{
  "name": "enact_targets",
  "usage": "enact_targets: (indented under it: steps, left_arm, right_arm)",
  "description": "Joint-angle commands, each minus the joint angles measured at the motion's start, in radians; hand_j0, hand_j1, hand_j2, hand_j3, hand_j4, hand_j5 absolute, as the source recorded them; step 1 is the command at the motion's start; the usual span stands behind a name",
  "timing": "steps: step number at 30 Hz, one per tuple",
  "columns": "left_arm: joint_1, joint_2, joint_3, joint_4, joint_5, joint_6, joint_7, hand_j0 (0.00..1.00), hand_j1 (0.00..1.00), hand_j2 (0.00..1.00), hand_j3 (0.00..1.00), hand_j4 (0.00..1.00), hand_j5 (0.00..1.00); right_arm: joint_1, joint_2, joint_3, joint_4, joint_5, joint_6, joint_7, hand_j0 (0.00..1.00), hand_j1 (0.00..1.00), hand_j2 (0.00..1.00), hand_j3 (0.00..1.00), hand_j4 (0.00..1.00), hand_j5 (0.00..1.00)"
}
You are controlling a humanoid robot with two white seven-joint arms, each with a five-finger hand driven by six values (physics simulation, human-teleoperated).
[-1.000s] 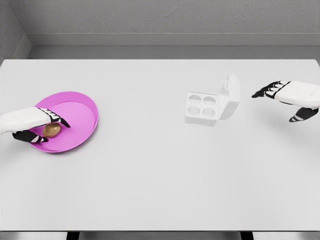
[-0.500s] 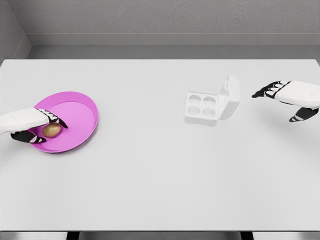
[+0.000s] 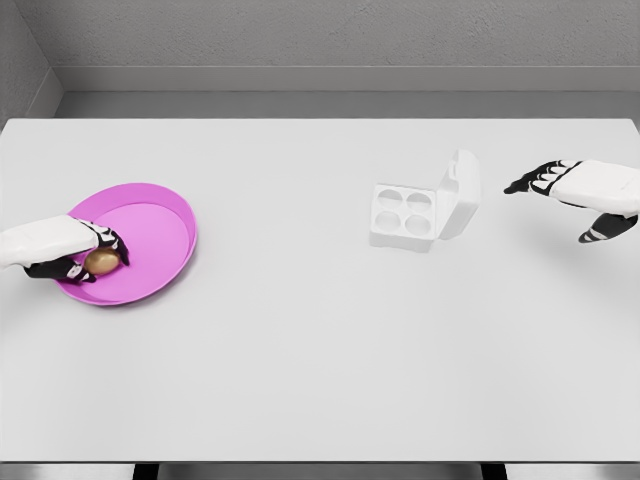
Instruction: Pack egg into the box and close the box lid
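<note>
The left robot hand (image 3: 78,258) lies low over the near-left part of the pink plate (image 3: 165,215), fingers curled around the brown egg (image 3: 102,261) with the thumb below it, so the egg sits caged between them. Whether the egg is already lifted off the plate or resting on it, the view is too coarse to say. The grip comes from the side, likely so the hand clears the plate's raised rim.

Well to the right of that hand, on the table (image 3: 300,360), stands the white box (image 3: 405,215), its four cups bare and its lid (image 3: 460,190) propped upright on the right side, leaving the cups open.

The right robot hand (image 3: 575,195) hovers beyond the lid, fingers spread and holding nothing, seemingly placed to push the lid shut.
</note>
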Motion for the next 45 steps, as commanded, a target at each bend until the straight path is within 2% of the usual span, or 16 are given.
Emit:
enact_targets:
  steps: [1, 4, 21, 27, 31, 37, 38, 45]
  left_arm:
    - [0.0, 0.001, 0.0, 0.0, 0.0, 0.001, 0.0, 0.51, 0.51, 0.51, 0.51, 0.51, 0.51]
    - [-0.002, 0.001, 0.0, 0.0, 0.0, 0.001, 0.0, 0.41, 0.41, 0.41, 0.41, 0.41, 0.41]
    - [-0.034, -0.003, 0.013, -0.025, 0.011, 0.001, 0.002, 0.4, 0.4, 0.4, 0.4, 0.4, 0.4]
    - [-0.052, -0.062, 0.013, -0.025, 0.007, 0.001, -0.003, 0.4, 0.4, 0.4, 0.4, 0.4, 0.4]
    - [-0.051, -0.117, 0.028, -0.023, 0.005, 0.001, -0.049, 0.4, 0.4, 0.4, 0.4, 0.4, 0.4]
    - [-0.052, -0.12, 0.054, -0.048, 0.013, 0.001, -0.047, 0.4, 0.4, 0.4, 0.4, 0.4, 0.4]
    - [-0.048, -0.124, 0.082, -0.064, 0.014, 0.001, -0.049, 0.4, 0.4, 0.4, 0.4, 0.4, 0.4]
    - [-0.075, -0.126, 0.08, -0.074, 0.014, 0.001, -0.047, 0.4, 0.4, 0.4, 0.4, 0.4, 0.4]
  right_arm:
    - [0.0, -0.002, -0.001, -0.001, -0.005, 0.003, 0.0, 1.0, 1.0, 1.0, 1.0, 1.0, 1.0]
    - [0.0, -0.002, -0.001, -0.001, -0.006, 0.003, 0.0, 1.0, 1.0, 1.0, 1.0, 1.0, 1.0]
    - [0.0, -0.002, -0.001, -0.001, -0.006, 0.003, 0.0, 1.0, 1.0, 1.0, 1.0, 1.0, 1.0]
    - [0.0, -0.002, -0.001, -0.001, -0.006, 0.003, 0.0, 1.0, 1.0, 1.0, 1.0, 1.0, 1.0]
    - [0.0, -0.002, -0.001, -0.001, -0.006, 0.003, 0.0, 1.0, 1.0, 1.0, 1.0, 1.0, 1.0]
    - [0.0, -0.001, -0.001, -0.001, -0.006, 0.003, 0.0, 1.0, 1.0, 1.0, 1.0, 1.0, 1.0]
    - [0.0, -0.001, -0.001, -0.001, -0.006, 0.003, 0.0, 1.0, 1.0, 1.0, 1.0, 1.0, 1.0]
    - [0.0, -0.001, -0.001, -0.001, -0.006, 0.003, 0.0, 1.0, 1.0, 1.0, 1.0, 1.0, 1.0]
